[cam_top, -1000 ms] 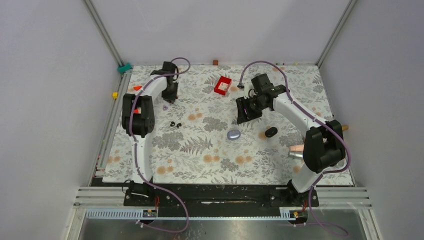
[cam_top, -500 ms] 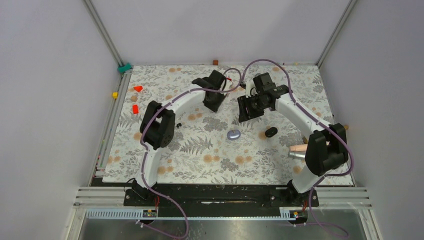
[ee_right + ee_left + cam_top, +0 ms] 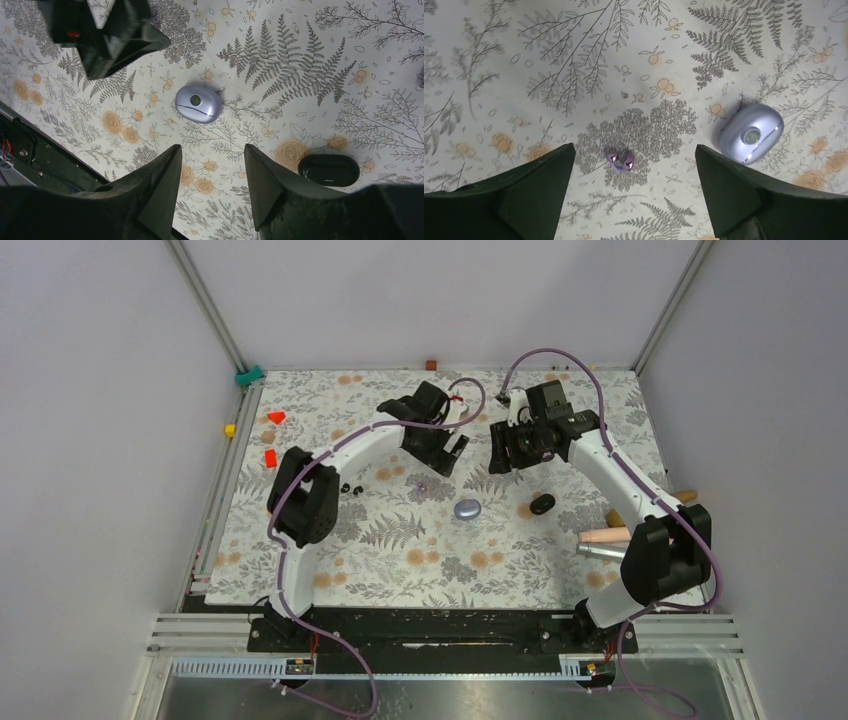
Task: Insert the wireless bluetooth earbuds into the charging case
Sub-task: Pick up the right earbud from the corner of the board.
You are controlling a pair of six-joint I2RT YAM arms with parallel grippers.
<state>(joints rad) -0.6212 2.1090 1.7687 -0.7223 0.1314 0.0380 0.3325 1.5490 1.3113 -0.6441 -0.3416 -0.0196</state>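
The closed charging case (image 3: 198, 102), near frame centre, is judged light, smooth and slippery, best pinched across its narrow width. Jaws of left gripper (image 3: 634, 149) and right gripper (image 3: 212, 147) are spread, empty.

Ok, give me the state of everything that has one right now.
charging case: lid shut, lying on the table, untouched.
earbuds: both out of the case, loose on the table.
black oval case: shut, on the table.
left gripper: open, empty, over a small purple earbud.
right gripper: jaws apart, empty.
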